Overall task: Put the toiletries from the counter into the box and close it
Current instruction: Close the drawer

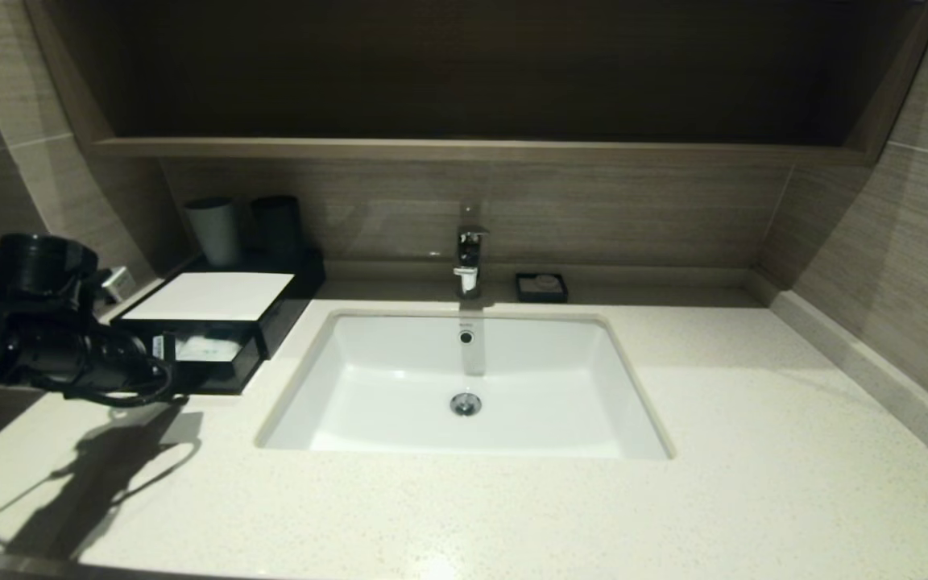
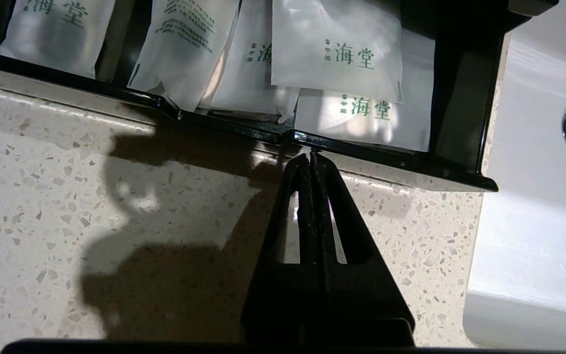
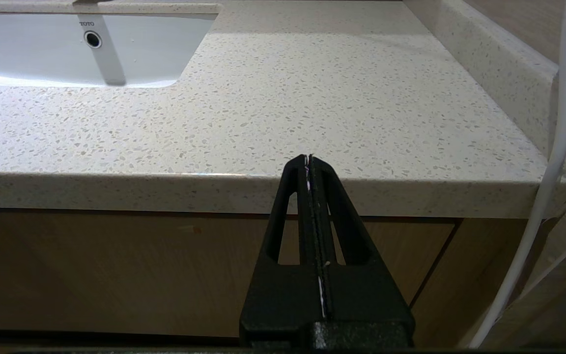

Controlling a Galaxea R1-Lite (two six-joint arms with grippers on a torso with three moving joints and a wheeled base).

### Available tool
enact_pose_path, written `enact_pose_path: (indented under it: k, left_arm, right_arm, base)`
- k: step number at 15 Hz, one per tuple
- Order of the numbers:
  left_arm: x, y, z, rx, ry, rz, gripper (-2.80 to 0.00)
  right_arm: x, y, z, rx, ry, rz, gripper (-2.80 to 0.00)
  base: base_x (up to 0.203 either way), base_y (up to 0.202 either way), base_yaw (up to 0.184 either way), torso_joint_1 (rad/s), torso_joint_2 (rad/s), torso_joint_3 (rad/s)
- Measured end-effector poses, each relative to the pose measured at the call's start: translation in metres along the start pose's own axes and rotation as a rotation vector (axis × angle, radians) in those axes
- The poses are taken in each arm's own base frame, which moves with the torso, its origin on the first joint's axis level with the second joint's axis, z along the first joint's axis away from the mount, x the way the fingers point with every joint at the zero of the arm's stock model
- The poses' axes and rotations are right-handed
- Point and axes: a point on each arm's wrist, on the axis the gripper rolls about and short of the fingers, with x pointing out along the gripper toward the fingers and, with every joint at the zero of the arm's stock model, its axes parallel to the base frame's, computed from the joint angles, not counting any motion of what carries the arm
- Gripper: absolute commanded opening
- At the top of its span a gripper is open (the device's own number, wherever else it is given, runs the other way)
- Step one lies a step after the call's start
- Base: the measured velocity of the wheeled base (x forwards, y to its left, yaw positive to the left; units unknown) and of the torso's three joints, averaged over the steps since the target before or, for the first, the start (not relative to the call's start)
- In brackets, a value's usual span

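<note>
Right, head view first: the box (image 1: 222,322) sits on the speckled counter (image 1: 754,451) at the left, just beside the sink (image 1: 464,387), its white top panel flat and its front drawer (image 1: 214,362) pulled out with white packets (image 1: 206,348) showing inside. The left claw (image 1: 159,348) is at the drawer's front edge.

Over to the left wrist view: the left claw (image 2: 311,156) is pinched fully together, holding nothing, its tip right at the drawer's glossy black front lip (image 2: 312,142), beside the notch. Several white packets (image 2: 337,54) with green print lie overlapped inside. Loading looks done; closing is the step in hand, and it calls for a straight, level push on that lip.

Right wrist view: the right claw (image 3: 310,157) is pressed together too, empty, parked higher than the counter edge.
</note>
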Motion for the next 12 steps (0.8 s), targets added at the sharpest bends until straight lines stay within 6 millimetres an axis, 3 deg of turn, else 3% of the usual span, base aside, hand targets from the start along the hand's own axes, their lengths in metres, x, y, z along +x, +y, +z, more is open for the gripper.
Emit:
enact_pose_path:
  k: [12]
  left_arm:
    - [0.012,-0.005,0.006,-0.016,0.001,-0.016,-2.80]
  right_arm:
    - [0.000,0.000,0.000,0.000,0.000,0.000,-2.80]
  base:
    - [0.000,0.000,0.000,0.000,0.00,0.000]
